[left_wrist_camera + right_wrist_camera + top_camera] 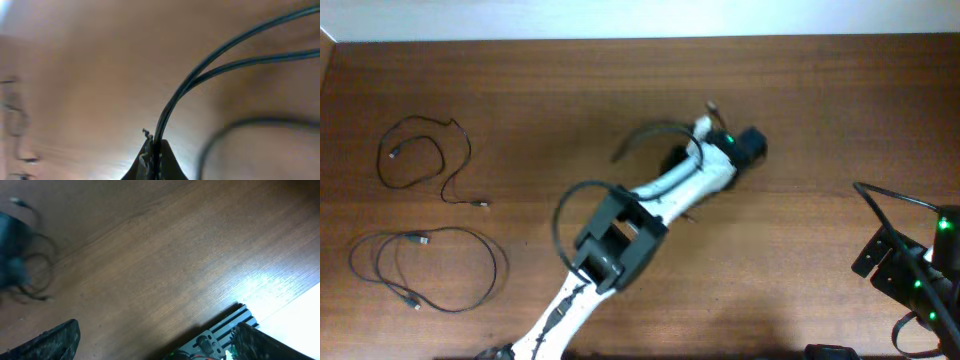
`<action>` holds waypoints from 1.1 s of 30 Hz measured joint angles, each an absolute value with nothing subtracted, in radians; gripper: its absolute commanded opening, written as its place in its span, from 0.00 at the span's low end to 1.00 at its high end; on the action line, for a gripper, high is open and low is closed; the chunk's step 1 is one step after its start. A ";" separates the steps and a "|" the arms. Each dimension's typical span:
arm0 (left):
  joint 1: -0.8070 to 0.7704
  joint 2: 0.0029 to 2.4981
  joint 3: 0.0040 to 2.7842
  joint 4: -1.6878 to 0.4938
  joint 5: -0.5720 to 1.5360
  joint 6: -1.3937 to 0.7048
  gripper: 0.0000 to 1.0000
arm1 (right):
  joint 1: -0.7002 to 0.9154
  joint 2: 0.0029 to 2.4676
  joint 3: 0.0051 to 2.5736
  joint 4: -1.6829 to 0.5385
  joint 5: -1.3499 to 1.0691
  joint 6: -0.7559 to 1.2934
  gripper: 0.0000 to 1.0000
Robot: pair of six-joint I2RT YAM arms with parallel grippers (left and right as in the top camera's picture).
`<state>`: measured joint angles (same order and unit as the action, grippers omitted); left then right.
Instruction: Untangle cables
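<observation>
On the wooden table (800,90) two loose loops of thin black cable are seen at the left of the overhead view, well apart from both arms; the upper loop (468,152) is spread out with small plug ends, and the lower loop (500,262) is coiled just below it, the two not touching; the left gripper (153,154) is shown fully closed in its wrist view, and a third cable (172,100) is pinched between its tips; two strands of that cable are led up from the tips together and then parted toward the upper right (a further dark arc at the lower right is too blurred to be identified); in the overhead view the left arm (660,190) is stretched across the middle of the table, and the grip itself cannot be made out there; the right gripper (156,326) is held wide open at the table's right side, with nothing between its fingers (55,340) and wood grain seen beneath; a blurred dark tangle is made out at the far left of the right wrist view, but which cable it is cannot be told.
</observation>
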<state>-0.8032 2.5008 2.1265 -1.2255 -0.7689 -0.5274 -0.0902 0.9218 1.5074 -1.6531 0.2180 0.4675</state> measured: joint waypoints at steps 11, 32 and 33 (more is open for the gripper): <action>-0.452 2.486 2.741 -1.349 -0.298 -0.511 0.00 | -0.090 0.922 1.507 -1.653 0.215 0.467 0.98; -0.049 2.430 2.340 -1.078 -0.479 -0.806 0.00 | -0.090 0.922 1.507 -1.654 0.215 0.467 0.98; -0.048 2.430 2.285 -1.043 -0.486 -0.818 0.03 | -0.090 0.922 1.507 -1.654 0.215 0.467 0.98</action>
